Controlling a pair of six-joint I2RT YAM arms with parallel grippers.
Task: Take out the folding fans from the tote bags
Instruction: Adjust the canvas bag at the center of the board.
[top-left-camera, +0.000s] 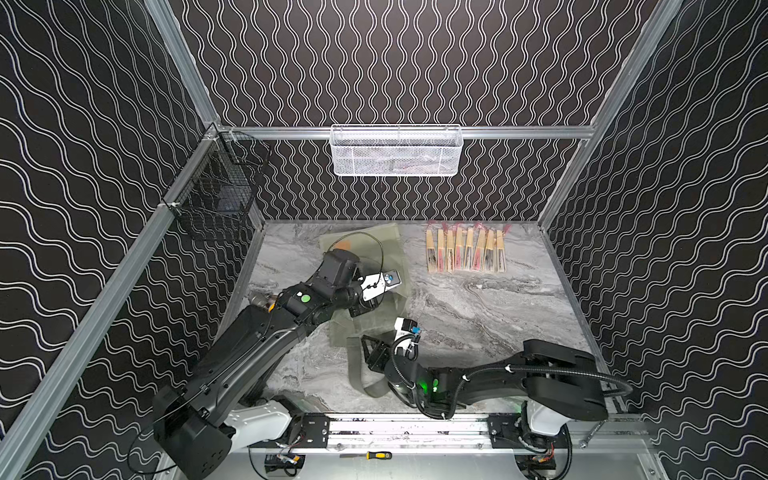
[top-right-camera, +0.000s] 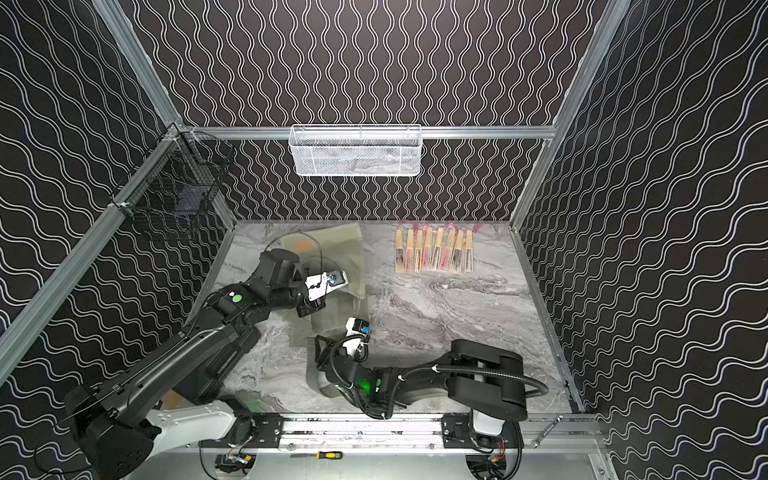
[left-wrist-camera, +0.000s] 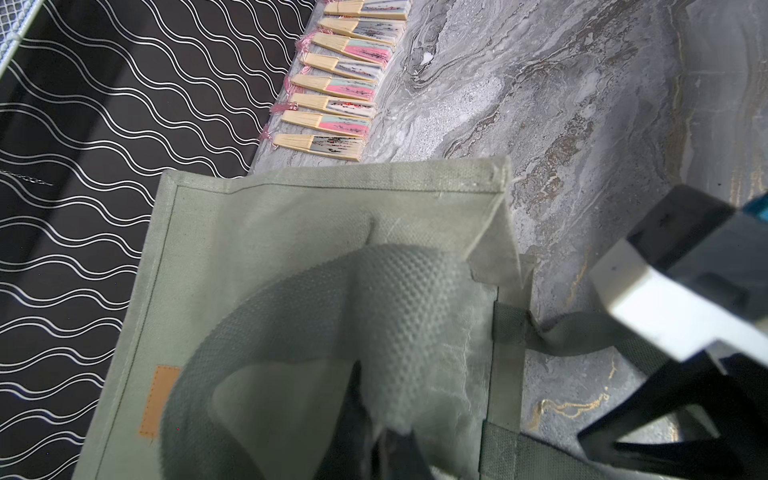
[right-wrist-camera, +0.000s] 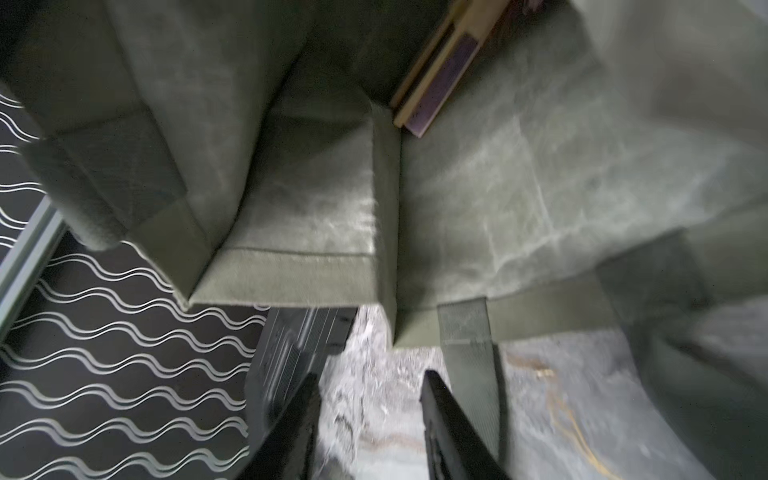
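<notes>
The grey-green tote bag (top-left-camera: 374, 245) (top-right-camera: 332, 245) lies on the marble tabletop, left of centre. My left gripper (left-wrist-camera: 386, 451) is shut on the tote bag's (left-wrist-camera: 291, 249) woven strap and upper rim, holding the mouth up. It shows in both top views (top-left-camera: 361, 309) (top-right-camera: 309, 309). My right gripper (right-wrist-camera: 370, 409) is open and empty just outside the mouth (top-left-camera: 368, 345) (top-right-camera: 322, 347). Inside the tote bag (right-wrist-camera: 311, 199) lies one folding fan (right-wrist-camera: 440, 79) with a purple part. Several folding fans (top-left-camera: 465, 251) (top-right-camera: 434, 251) (left-wrist-camera: 332, 95) lie in a row at the back right.
A white mesh basket (top-left-camera: 395, 151) hangs on the back wall and a black wire basket (top-left-camera: 216, 195) on the left wall. A strap (right-wrist-camera: 469, 365) trails on the table beside my right fingers. A screwdriver (top-left-camera: 374, 455) lies on the front rail.
</notes>
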